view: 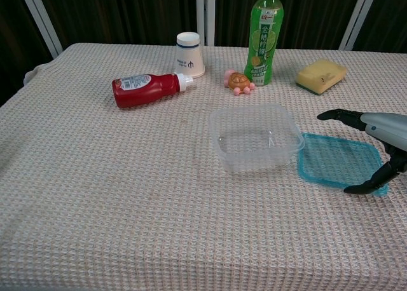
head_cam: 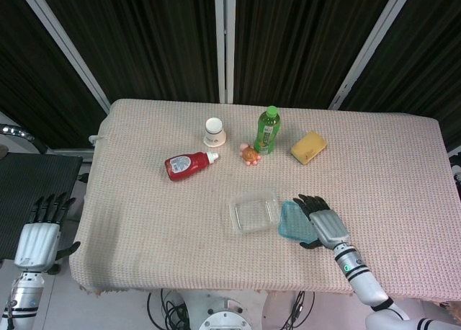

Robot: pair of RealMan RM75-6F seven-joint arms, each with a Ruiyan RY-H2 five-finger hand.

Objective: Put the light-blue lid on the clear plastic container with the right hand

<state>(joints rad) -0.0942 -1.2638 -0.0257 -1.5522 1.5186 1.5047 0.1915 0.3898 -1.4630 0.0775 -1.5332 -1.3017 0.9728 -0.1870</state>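
Observation:
The clear plastic container (head_cam: 253,212) (view: 255,137) stands open-topped near the table's middle. Just right of it the light-blue lid (head_cam: 291,221) (view: 336,162) lies flat on the cloth. My right hand (head_cam: 319,224) (view: 375,145) hovers over the lid's right part, fingers spread and nothing in them; the thumb tip is close to the lid's near right corner, and contact cannot be told. My left hand (head_cam: 37,233) hangs off the table's left edge, fingers apart, holding nothing.
At the back stand a green bottle (head_cam: 267,130), a white cup (head_cam: 215,132), a small turtle toy (head_cam: 249,154) and a yellow sponge (head_cam: 308,147). A red ketchup bottle (head_cam: 188,164) lies on its side, left of centre.

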